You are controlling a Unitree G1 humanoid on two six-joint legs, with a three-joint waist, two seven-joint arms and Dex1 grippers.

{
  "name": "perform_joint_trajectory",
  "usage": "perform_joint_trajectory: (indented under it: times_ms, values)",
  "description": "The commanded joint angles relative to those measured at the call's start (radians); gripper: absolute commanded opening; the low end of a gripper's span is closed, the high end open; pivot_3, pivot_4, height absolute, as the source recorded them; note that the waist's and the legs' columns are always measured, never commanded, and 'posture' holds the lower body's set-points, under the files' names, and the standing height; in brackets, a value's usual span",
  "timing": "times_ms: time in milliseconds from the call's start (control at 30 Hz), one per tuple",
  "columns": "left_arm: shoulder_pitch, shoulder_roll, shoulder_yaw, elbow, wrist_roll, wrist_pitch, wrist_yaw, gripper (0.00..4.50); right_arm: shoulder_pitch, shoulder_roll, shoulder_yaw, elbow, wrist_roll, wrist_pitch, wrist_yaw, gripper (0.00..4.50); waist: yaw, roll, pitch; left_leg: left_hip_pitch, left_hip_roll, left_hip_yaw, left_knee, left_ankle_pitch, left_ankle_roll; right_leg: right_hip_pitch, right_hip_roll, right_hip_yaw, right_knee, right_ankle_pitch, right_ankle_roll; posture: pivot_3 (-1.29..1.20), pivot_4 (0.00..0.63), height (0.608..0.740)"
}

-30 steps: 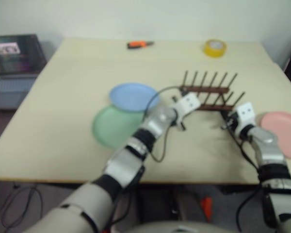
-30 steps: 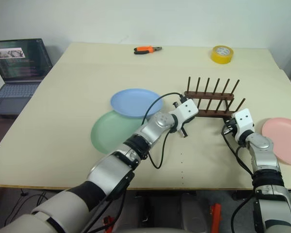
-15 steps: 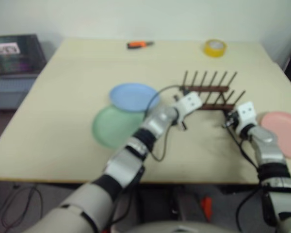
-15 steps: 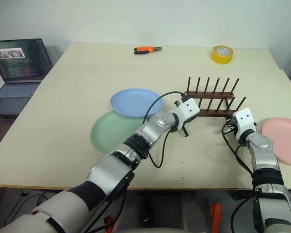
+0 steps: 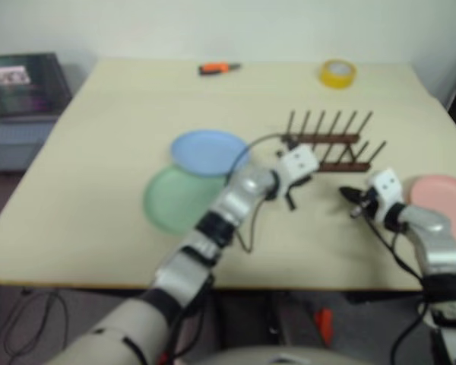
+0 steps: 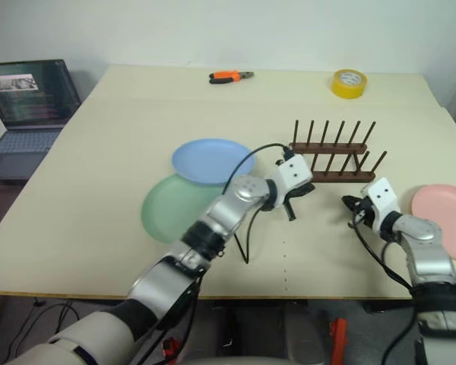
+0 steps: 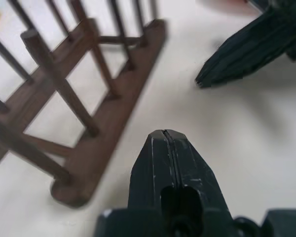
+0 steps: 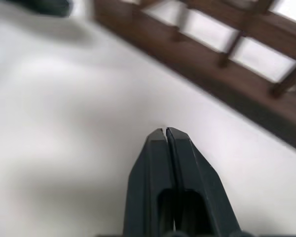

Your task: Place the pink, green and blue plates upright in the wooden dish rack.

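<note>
The dark wooden dish rack (image 6: 330, 161) stands with no plate in it, right of the table's middle. To its left the blue plate (image 6: 211, 161) lies flat, overlapping the far edge of the green plate (image 6: 171, 209). The pink plate (image 6: 444, 228) lies flat at the table's right edge. My left gripper (image 6: 290, 211) is shut on nothing, just in front of the rack's left end (image 7: 113, 98). My right gripper (image 6: 346, 202) is also shut on nothing. It points left, in front of the rack's right end (image 8: 227, 74) and left of the pink plate.
Orange-handled pliers (image 6: 230, 77) and a yellow tape roll (image 6: 348, 82) lie near the table's far edge. An open laptop (image 6: 26, 103) sits off the table to the left. Bare tabletop spreads in front of the rack and grippers.
Both grippers remain close to the rack and stay shut. The right one has turned to point more to the left. Rack and plates have not moved.
</note>
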Motion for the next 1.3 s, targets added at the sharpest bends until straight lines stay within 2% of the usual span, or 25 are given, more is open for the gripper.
perform_joint_trajectory:
  times_ms: [33,133,200,267,367,500,600,733,767,1067,1300]
  values:
    - [0.015,0.038,0.022,-0.267,-0.036,0.132,-0.033,0.00,0.026,-0.079,-0.047,-0.154,0.055,0.107,0.050,0.04,0.004,0.000,0.000,0.001,0.000,-0.001,0.000,0.000,0.000,0.000,0.000,-0.001,0.001,0.000,0.000,0.00,0.150,0.740]
    - [0.031,0.068,0.017,-0.366,-0.048,0.201,-0.040,0.00,0.041,-0.123,-0.057,-0.209,0.065,0.166,0.060,0.04,0.008,0.000,0.000,0.002,0.000,-0.003,0.002,0.000,0.000,0.003,0.000,-0.003,0.000,-0.001,-0.003,0.00,0.150,0.740]
    - [0.017,0.095,0.048,-0.436,-0.073,0.265,-0.044,0.37,0.052,-0.181,-0.071,-0.280,0.088,0.229,0.099,0.00,0.009,0.000,0.000,0.002,-0.001,-0.003,0.005,0.000,0.000,0.004,-0.001,-0.002,0.000,-0.003,-0.005,0.00,0.150,0.740]
    - [0.006,0.132,0.071,-0.488,-0.096,0.300,-0.057,0.94,0.061,-0.228,-0.089,-0.329,0.111,0.266,0.129,0.00,0.006,0.000,0.001,0.001,-0.002,-0.002,0.005,0.000,0.000,0.004,-0.002,-0.001,-0.001,-0.003,-0.005,0.00,0.150,0.740]
    - [-0.009,0.175,0.117,-0.512,-0.138,0.335,-0.059,2.00,0.064,-0.272,-0.124,-0.361,0.143,0.303,0.154,0.59,0.007,-0.001,0.001,0.001,-0.002,-0.002,0.004,0.000,0.000,0.004,-0.002,-0.001,-0.001,-0.002,-0.005,0.00,0.150,0.740]
    - [-0.013,0.238,0.155,-0.505,-0.167,0.329,-0.063,3.43,0.101,-0.342,-0.182,-0.314,0.137,0.314,0.191,1.94,0.010,-0.001,0.001,0.001,-0.001,-0.003,0.004,0.000,0.000,0.004,-0.002,-0.003,-0.001,-0.003,-0.005,0.00,0.150,0.740]
    - [-0.013,0.242,0.166,-0.537,-0.232,0.331,-0.093,4.42,0.129,-0.371,-0.228,-0.248,0.121,0.292,0.194,2.92,0.012,-0.002,0.002,0.000,-0.002,-0.003,0.004,0.000,0.000,0.004,-0.002,-0.003,-0.002,-0.003,-0.005,0.00,0.150,0.740]
    - [0.008,0.251,0.101,-0.560,-0.248,0.291,-0.126,4.50,0.182,-0.399,-0.276,-0.157,0.047,0.241,0.153,4.33,0.015,-0.002,0.002,-0.001,-0.002,-0.002,0.004,0.000,0.000,0.004,-0.003,-0.002,-0.003,-0.003,-0.005,0.00,0.150,0.740]
    - [0.008,0.245,0.086,-0.560,-0.247,0.284,-0.124,4.50,0.191,-0.403,-0.282,-0.132,0.022,0.231,0.130,4.47,0.016,-0.002,0.002,0.000,-0.002,-0.002,0.004,0.000,0.000,0.004,-0.003,-0.002,-0.003,-0.003,-0.005,0.00,0.150,0.740]
    - [0.004,0.198,0.022,-0.513,-0.236,0.239,-0.095,4.50,0.253,-0.365,-0.313,-0.056,-0.016,0.254,0.056,4.47,0.011,-0.002,0.001,0.001,-0.002,-0.002,0.004,0.000,0.000,0.004,-0.002,-0.001,-0.001,-0.003,-0.005,0.00,0.150,0.740]
    - [0.009,0.197,0.005,-0.497,-0.233,0.225,-0.088,4.50,0.273,-0.328,-0.269,-0.035,-0.021,0.265,0.040,4.47,0.010,-0.002,0.001,0.001,-0.002,-0.002,0.004,0.000,0.000,0.004,-0.002,-0.001,-0.001,-0.003,-0.004,0.00,0.150,0.740]
